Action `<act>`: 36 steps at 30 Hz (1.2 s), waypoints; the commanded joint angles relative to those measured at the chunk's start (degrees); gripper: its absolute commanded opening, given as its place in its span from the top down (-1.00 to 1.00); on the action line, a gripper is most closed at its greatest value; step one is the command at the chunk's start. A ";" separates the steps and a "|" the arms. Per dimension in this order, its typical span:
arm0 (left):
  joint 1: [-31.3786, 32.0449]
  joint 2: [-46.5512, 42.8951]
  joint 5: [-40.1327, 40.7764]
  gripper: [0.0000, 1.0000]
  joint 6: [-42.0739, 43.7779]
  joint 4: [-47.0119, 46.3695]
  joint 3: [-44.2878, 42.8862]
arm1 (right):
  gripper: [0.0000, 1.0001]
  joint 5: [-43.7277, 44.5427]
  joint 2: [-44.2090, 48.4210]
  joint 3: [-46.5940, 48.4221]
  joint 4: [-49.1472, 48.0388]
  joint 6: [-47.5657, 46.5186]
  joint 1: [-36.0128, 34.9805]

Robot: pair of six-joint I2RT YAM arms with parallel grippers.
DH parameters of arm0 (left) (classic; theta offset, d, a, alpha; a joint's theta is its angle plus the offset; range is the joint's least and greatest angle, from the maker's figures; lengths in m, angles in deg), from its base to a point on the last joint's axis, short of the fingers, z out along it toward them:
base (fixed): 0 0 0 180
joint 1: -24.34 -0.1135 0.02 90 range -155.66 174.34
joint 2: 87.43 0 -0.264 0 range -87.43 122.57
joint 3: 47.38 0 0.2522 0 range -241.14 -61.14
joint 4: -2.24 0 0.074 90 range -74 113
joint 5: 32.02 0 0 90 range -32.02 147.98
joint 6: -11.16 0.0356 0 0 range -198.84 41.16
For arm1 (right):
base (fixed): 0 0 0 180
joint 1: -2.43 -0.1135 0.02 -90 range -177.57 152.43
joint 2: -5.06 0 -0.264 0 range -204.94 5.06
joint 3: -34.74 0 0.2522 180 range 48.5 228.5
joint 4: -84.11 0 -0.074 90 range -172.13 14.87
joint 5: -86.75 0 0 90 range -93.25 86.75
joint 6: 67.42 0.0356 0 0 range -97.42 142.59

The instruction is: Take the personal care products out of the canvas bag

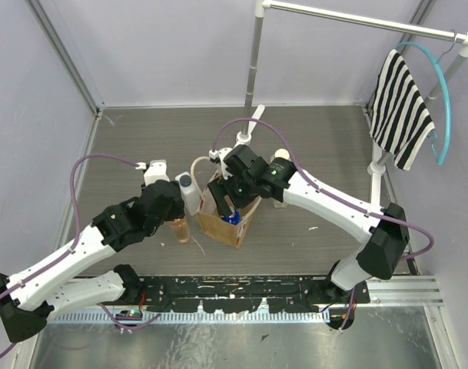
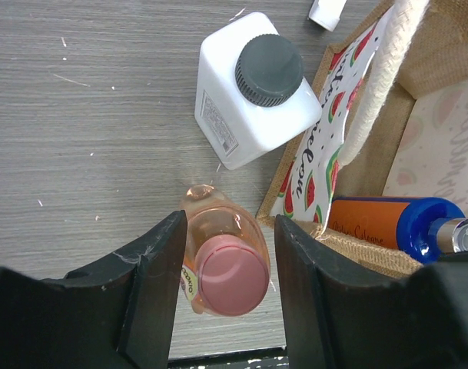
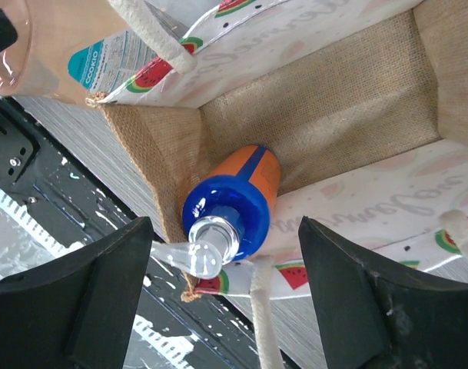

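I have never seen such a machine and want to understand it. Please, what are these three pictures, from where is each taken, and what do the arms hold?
Two robot arms work at a table. The top view looks down from above; each other view sits on a wrist, showing its own two fingers. The left gripper straddles a peach bottle standing beside a white bottle; whether it grips is unclear. The right gripper hangs open over the canvas bag, which holds a blue-capped bottle.

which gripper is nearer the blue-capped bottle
Right. Right gripper hangs over the blue-capped bottle in the canvas bag; left gripper straddles the peach bottle outside it.
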 commanded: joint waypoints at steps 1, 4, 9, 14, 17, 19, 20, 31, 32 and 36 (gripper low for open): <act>-0.02 -1.46 1.04 -0.13 -0.31 0.66 -1.22 | -0.64 2.15 -1.31 -2.17 -4.25 4.37 -0.61; -0.04 -1.99 0.85 -0.13 -0.22 0.36 -0.70 | -0.64 2.31 -2.36 -3.39 -6.25 6.17 -0.63; -0.03 -2.54 0.99 -0.15 -0.04 1.29 -0.80 | -0.63 6.44 -4.61 -2.24 -4.12 7.59 -1.95; -0.02 -4.25 0.97 -0.17 0.64 1.59 -1.20 | -0.63 11.08 -6.69 -1.26 -0.70 8.26 -2.88; 0.01 -5.01 0.82 -0.19 0.99 1.94 -2.10 | -0.63 11.55 -7.36 -1.38 -0.04 9.16 -3.12; -0.05 -5.38 0.63 -0.19 1.30 2.10 -2.67 | -0.64 9.47 -6.17 -2.22 -2.51 9.94 -3.05; -0.05 -5.59 0.50 -0.19 1.42 2.06 -2.79 | -0.64 8.40 -5.39 -2.56 -4.18 10.39 -3.03; 0.00 -6.39 -1.02 -0.20 1.19 2.20 -2.40 | -0.64 9.11 -4.25 2.80 -5.29 12.14 -3.04; -0.04 -6.56 -1.08 -0.20 1.19 2.20 -2.27 | -0.64 9.29 -4.48 2.89 -5.17 12.22 -3.05; -0.04 -7.39 -0.91 -0.21 1.21 2.37 -1.72 | -0.65 9.79 -5.29 3.20 -5.00 12.93 -3.07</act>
